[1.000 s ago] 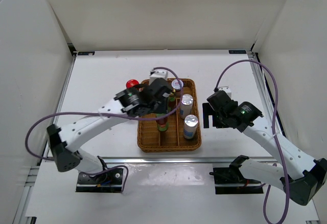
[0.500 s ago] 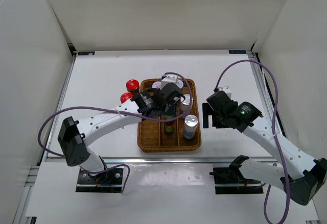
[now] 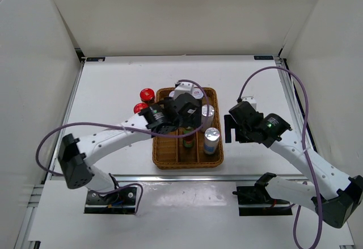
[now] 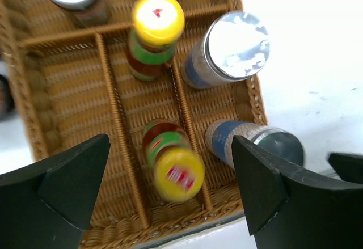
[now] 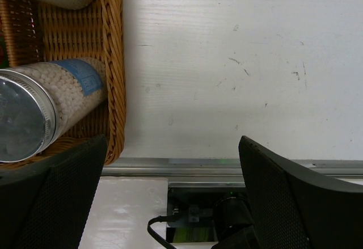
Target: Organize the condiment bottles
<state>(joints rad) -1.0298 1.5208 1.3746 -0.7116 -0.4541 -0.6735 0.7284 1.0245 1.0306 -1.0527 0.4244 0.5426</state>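
Left gripper (image 4: 170,144): fingers spread wide, holding nothing, over the wicker tray (image 4: 34,118). Two yellow-capped bottles (image 4: 176,172) stand in its middle lane. Right gripper (image 5: 173,141): wide open, empty, at the tray's 3 o'clock.

Judged: placement done. Next: fetch the red-lidded jars (image 3: 147,94) on the table at 10 o'clock.

Caps show red marks and the silver-topped cylinders (image 4: 235,39) blue labels, none legible.

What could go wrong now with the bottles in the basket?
The open jaws of the left arm hang over the slim yellow-capped red-green bottle; swinging sideways could topple it. That arm also lies right beside a small red-lidded jar on the white table, so it might bump that over.
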